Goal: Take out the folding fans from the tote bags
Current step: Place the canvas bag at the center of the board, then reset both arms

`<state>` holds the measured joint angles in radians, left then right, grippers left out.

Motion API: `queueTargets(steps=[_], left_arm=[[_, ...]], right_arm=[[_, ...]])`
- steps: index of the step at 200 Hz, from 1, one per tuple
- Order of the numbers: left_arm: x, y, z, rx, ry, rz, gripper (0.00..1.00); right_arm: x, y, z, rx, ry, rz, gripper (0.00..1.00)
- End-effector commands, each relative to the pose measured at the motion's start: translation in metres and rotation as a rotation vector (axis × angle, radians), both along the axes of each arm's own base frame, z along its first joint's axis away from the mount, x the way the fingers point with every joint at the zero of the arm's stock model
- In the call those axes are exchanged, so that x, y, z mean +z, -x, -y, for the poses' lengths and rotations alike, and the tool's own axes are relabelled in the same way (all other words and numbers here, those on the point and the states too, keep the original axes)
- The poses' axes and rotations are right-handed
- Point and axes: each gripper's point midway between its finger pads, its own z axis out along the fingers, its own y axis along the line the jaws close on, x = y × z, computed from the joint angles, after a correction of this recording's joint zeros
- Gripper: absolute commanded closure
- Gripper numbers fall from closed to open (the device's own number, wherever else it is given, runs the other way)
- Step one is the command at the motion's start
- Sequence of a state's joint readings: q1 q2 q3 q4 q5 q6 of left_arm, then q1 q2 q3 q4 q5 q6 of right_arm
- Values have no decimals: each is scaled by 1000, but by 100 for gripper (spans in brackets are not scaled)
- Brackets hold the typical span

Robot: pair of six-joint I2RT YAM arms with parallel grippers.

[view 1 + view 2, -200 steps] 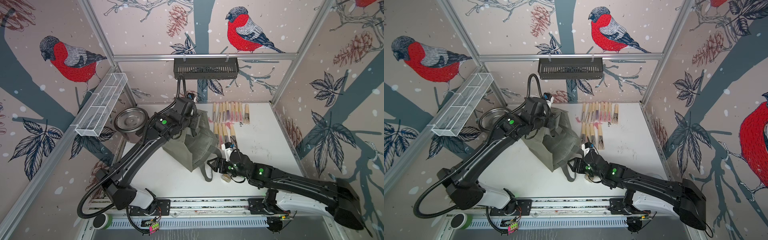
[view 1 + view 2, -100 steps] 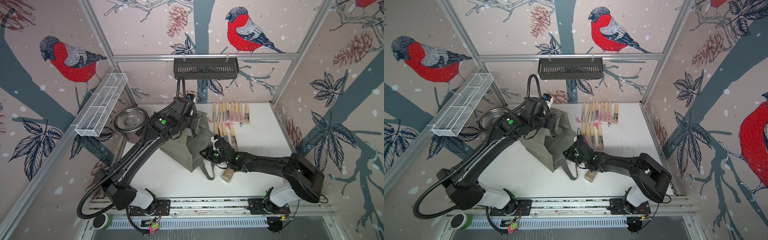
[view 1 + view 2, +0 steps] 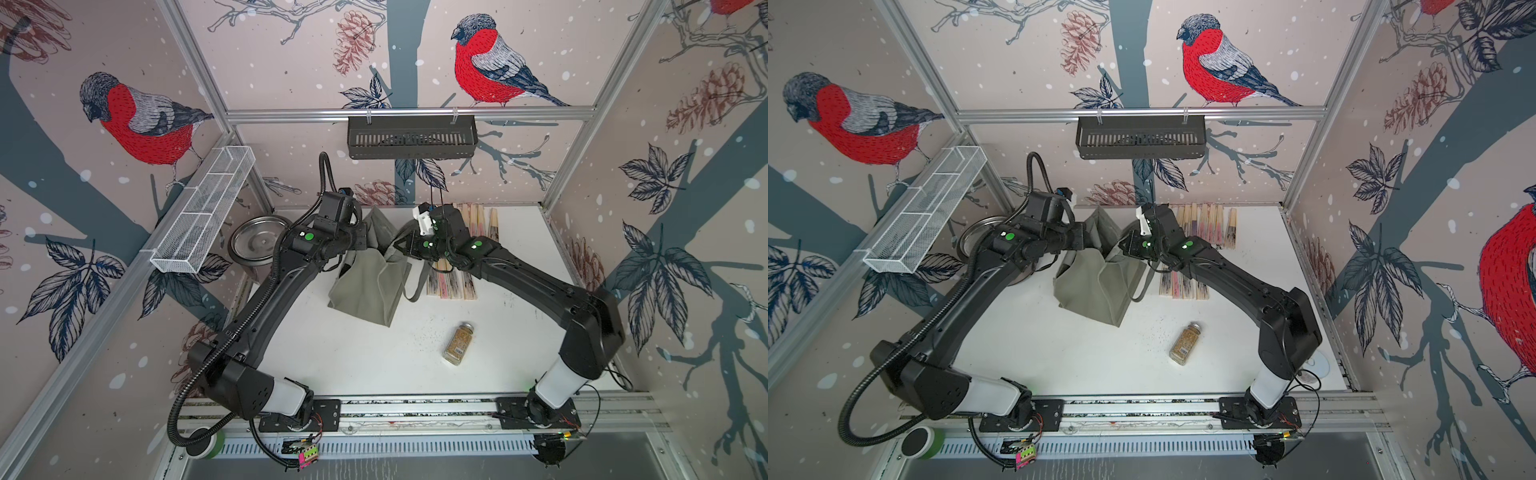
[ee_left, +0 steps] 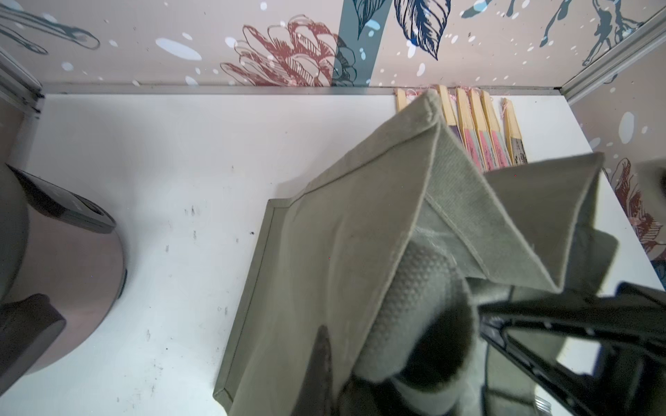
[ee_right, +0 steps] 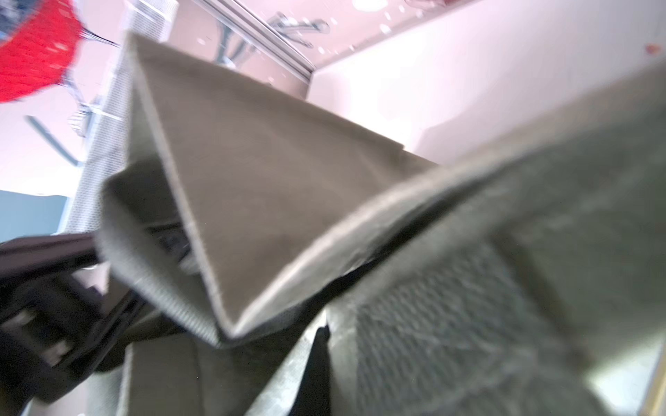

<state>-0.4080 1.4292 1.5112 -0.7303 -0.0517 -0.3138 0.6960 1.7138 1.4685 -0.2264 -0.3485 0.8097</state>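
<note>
My right arm has swung away from the spice jar (image 3: 458, 344), which lies loose up front, over to the tote bag (image 3: 368, 291). Right gripper (image 3: 402, 249) is now pinched on one rim and left gripper (image 3: 365, 239) is clamped on the opposite rim. Both arms reach in with elbows out. Folding fans (image 3: 451, 284) lie on the table just beside the bag.

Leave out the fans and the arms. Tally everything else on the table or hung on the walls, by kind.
tote bag: 1
steel pot: 1
glass spice jar: 1
white wire basket: 1
black slotted basket: 1
Total: 5
</note>
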Motion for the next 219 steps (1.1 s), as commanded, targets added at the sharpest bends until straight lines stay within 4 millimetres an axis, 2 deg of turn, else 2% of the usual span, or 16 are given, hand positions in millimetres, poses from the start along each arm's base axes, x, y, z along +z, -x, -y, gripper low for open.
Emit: queueTargets(steps=[1, 35, 47, 59, 76, 89, 94, 110, 123, 138, 146, 154, 165, 183, 198, 219], left_arm=[[-4, -7, -1, 9, 63, 12, 100], [-14, -8, -9, 21, 72, 3, 100], [-10, -9, -11, 23, 75, 17, 100], [-1, -9, -13, 20, 82, 40, 87], [25, -9, -15, 15, 88, 120, 60], [52, -6, -21, 31, 92, 202, 26], [65, -4, -23, 35, 94, 239, 19], [110, 9, -33, 50, 112, 380, 6], [144, 25, -58, 145, 110, 517, 4], [175, 56, -93, 268, 112, 705, 4], [176, 73, -109, 326, 102, 792, 4], [171, 91, -126, 391, 98, 861, 5], [152, 112, -147, 474, 87, 921, 6], [94, 128, -163, 533, 52, 936, 8], [39, 129, -167, 546, 11, 920, 10], [-13, 126, -170, 590, 42, 895, 9]], right_arm=[[-9, 0, 5, 44, 52, -17, 94], [-18, -14, 6, 50, 82, -27, 92], [-15, -18, 7, 53, 85, -17, 74], [-4, -17, 6, 66, 82, 15, 55], [26, -14, 5, 99, 70, 86, 39], [53, -13, 12, 99, 79, 155, 33], [64, -11, 14, 101, 79, 185, 31], [98, -7, 30, 84, 76, 284, 24], [124, -4, 52, 35, 82, 378, 22], [148, -3, 94, -89, 71, 484, 19], [155, 1, 122, -163, 55, 541, 18], [160, 6, 156, -274, 56, 609, 17], [145, 11, 209, -475, 98, 689, 13], [107, 34, 287, -737, 163, 774, 6], [63, 49, 329, -865, 258, 768, 3], [-1, 58, 369, -975, 406, 708, 2]])
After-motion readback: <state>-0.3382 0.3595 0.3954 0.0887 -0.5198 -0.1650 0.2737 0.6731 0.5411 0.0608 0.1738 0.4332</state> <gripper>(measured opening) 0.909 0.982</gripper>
